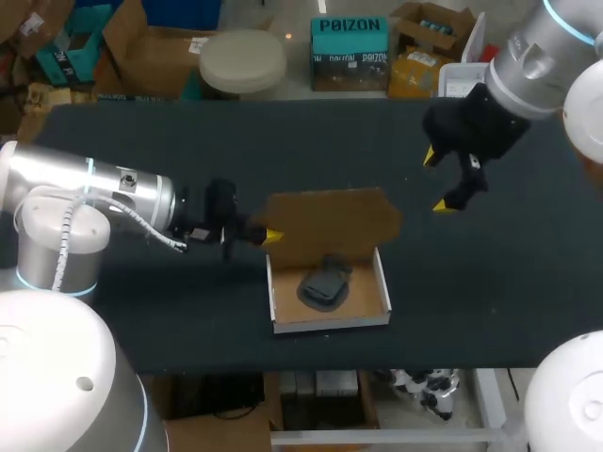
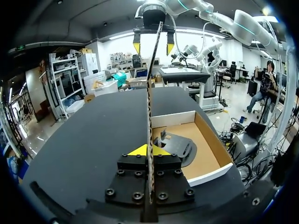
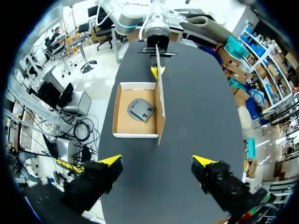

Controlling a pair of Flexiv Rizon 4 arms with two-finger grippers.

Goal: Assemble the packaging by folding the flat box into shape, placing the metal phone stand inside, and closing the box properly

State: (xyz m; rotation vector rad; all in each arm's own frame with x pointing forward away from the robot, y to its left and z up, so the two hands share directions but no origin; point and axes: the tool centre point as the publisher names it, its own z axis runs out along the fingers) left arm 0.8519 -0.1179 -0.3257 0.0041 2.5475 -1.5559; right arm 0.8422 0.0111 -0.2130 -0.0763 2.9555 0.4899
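Head view, box: shallow brown cardboard box [image 1: 330, 323] with white outer walls, open on top, near the front edge of the black table [image 1: 141, 151].
Contents: dark grey metal phone stand [image 1: 325, 282] lying flat on the box floor, a little toward its left wall.
Lid: brown cardboard lid flap [image 1: 330, 224] standing upright along the box's far wall; seen edge-on in the left wrist view [image 2: 150, 93], with the box [image 2: 205, 175] and phone stand [image 2: 180, 147] to one side of it.
Left gripper [image 1: 271, 235]: at the lid flap's left edge, its yellow tips pinched onto the cardboard from both faces [image 2: 150, 150].
Right gripper [image 1: 437, 181]: above the table past the lid flap's right end, touching nothing, fingers spread wide [image 3: 157, 161].
Right wrist view: ahead of the wide fingers, the box [image 3: 135, 135], then the phone stand [image 3: 141, 109] and lid flap [image 3: 160, 107], with the left gripper [image 3: 157, 71] farthest.
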